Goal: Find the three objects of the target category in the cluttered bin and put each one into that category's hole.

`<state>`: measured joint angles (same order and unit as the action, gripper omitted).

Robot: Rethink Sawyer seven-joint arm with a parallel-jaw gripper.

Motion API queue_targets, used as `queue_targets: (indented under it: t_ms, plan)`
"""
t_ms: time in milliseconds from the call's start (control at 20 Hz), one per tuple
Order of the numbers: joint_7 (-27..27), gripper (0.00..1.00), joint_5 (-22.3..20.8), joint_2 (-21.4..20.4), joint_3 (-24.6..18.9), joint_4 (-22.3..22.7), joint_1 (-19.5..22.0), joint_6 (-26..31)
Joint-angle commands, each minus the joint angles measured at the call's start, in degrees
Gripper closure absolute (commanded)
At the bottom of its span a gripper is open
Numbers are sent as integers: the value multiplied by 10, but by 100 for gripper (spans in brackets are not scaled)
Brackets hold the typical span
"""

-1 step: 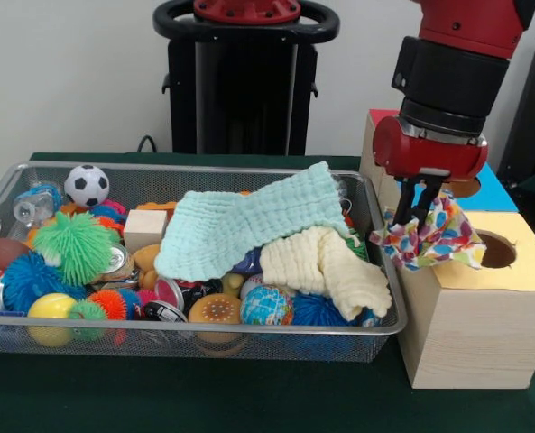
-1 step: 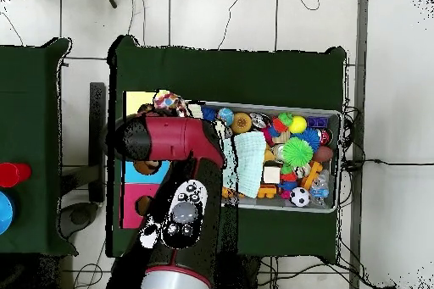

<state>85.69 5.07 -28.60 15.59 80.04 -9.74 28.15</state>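
1. Gripper (image 1: 420,209) is hanging from the red and black arm (image 1: 456,63) over the wooden box (image 1: 470,329), its dark fingers pinched on the multicoloured patterned cloth (image 1: 434,236)
2. Patterned cloth is dangling from the fingertips, bunched up, spreading just below and to both sides of them, partly over the box's yellow top and just beside the round hole (image 1: 497,250) in it
3. Wire bin (image 1: 195,338) is sitting on the green tabletop (image 1: 159,397) just beside the box, filled with clutter
4. Two more cloths are lying in the bin at its end nearest the box: a pale mint cloth (image 1: 253,225) draped on top and a cream cloth (image 1: 326,266) folded under it, both well apart from the gripper
5. Soccer ball (image 1: 87,185) is resting at the bin's far corner, and a green spiky ball (image 1: 73,245) is lying among other balls at that end
6. Overhead, the arm is covering most of the box, with the patterned cloth (image 2: 169,102) showing at its tip
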Motion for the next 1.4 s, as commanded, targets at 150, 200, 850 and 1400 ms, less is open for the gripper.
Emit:
queue_targets:
  t_ms: [150,200,850,1400]
  plan:
    - [137,100,27,3,-14,-12,1,75]
    - [137,100,27,2,-12,-16,0,81]
    - [164,100,64,-13,-31,27,-9,71]
    - [160,100,110,-11,-73,90,-4,-15]
